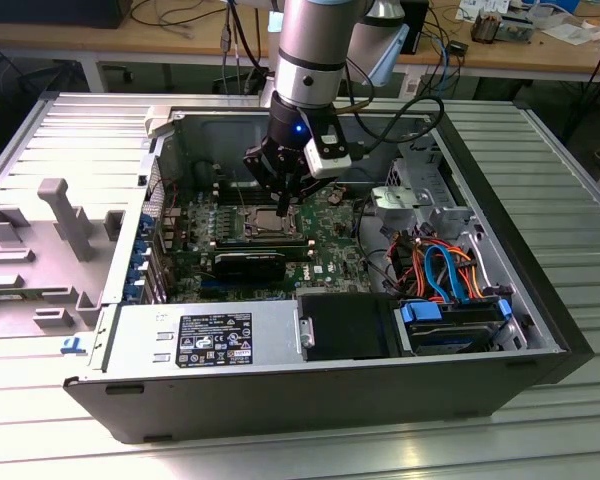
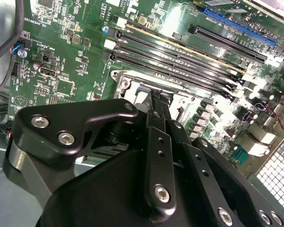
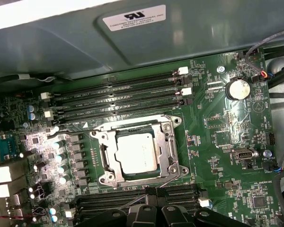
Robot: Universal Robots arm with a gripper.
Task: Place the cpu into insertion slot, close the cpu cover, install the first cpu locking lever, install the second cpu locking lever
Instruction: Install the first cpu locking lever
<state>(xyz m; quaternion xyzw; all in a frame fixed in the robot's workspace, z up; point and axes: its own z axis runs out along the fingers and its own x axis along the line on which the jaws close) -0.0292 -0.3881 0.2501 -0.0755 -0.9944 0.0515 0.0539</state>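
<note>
The cpu (image 3: 136,152), a flat silvery square, lies in the insertion slot (image 3: 107,178) on the green board. The cpu cover (image 3: 166,137), a silvery frame, lies flat around it with the chip showing through its window. A thin metal lever rod (image 3: 177,177) runs slanted along the socket's edge nearest my fingers. My gripper (image 3: 158,210) hangs just above that edge, fingers close together with nothing between them. In the second wrist view the gripper (image 2: 158,97) points down at the socket rim (image 2: 125,78). In the exterior view the gripper (image 1: 285,205) stands over the socket (image 1: 268,224) inside the open case.
Long black memory slots (image 3: 118,97) flank the socket on two sides. A power supply (image 1: 205,338) and a drive cage with blue and orange cables (image 1: 450,270) sit near the case front. The case wall (image 1: 220,130) stands close behind. A grey fixture (image 1: 50,250) lies outside, at the exterior view's left.
</note>
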